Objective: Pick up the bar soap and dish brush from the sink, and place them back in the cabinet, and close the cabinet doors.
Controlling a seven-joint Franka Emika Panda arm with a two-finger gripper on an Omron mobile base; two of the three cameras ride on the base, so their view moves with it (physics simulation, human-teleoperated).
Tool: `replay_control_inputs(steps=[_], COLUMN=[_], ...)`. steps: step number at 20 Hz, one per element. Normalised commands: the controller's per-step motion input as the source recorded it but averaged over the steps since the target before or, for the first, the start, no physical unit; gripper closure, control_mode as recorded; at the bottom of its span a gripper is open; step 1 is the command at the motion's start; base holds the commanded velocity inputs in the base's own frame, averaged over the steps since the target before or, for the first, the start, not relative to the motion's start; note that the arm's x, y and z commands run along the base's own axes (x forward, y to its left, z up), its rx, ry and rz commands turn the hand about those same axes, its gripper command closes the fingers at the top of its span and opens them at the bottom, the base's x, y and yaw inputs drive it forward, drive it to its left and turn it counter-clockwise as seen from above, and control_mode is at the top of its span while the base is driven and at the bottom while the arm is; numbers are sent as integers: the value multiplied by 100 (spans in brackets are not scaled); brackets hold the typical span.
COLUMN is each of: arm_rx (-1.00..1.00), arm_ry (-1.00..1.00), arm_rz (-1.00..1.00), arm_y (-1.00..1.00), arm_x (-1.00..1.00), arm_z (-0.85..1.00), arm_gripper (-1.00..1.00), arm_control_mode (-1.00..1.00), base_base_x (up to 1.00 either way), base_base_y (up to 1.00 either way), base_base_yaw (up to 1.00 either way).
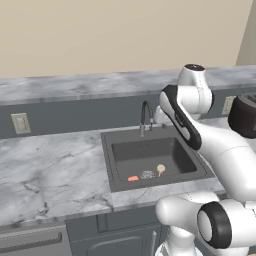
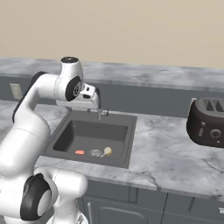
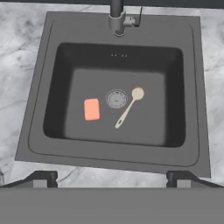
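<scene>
- In your hand view the gripper [image 3: 112, 178] has its two finger tips at the bottom left and bottom right of the frame, spread wide apart with nothing between them: the jaws are open.
- Just above those tips you see the near rim of the sink [image 3: 109, 159], with marble counter [image 3: 17, 65] on the left and right edges of the frame.
- On the basin floor, left of centre, the soap [image 3: 92, 109] lies flat.
- Just right of it, at centre, sits the round metal drain [image 3: 116, 99]; soap and drain are close but apart.
- The brush [image 3: 128, 107] lies just right of the drain, its round head at upper right and its thin handle slanting to lower left.
- At the top centre of the frame the faucet [image 3: 117, 19] rises from the far rim.
- In your left base view the soap [image 1: 133, 178] and brush [image 1: 160, 169] lie near the front of the basin, the drain between them.
- In your right base view the toaster [image 2: 207, 121] stands on the counter at the right edge, well apart from the sink [image 2: 127, 140].
</scene>
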Motion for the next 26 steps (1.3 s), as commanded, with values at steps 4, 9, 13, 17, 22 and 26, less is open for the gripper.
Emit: replay_control_inputs(steps=[4, 9, 13, 17, 22, 26], arm_rx=[0, 0, 0, 0, 0, 0], arm_ry=[0, 0, 0, 0, 0, 1], arm_rz=[0, 0, 0, 0, 0, 0], arm_y=[-21, -18, -13, -7, -3, -3], arm_x=[7, 13, 15, 14, 21, 21], arm_z=[-32, -40, -41, -40, -37, -35], arm_gripper=[-100, -100, -100, -100, -100, -100], arm_control_mode=[-100, -100, -100, -100, -100, -100], base_base_x=[0, 0, 0, 0, 0, 0], base_base_y=[0, 0, 0, 0, 0, 0], base_base_yaw=[0, 0, 0, 0, 0, 0])
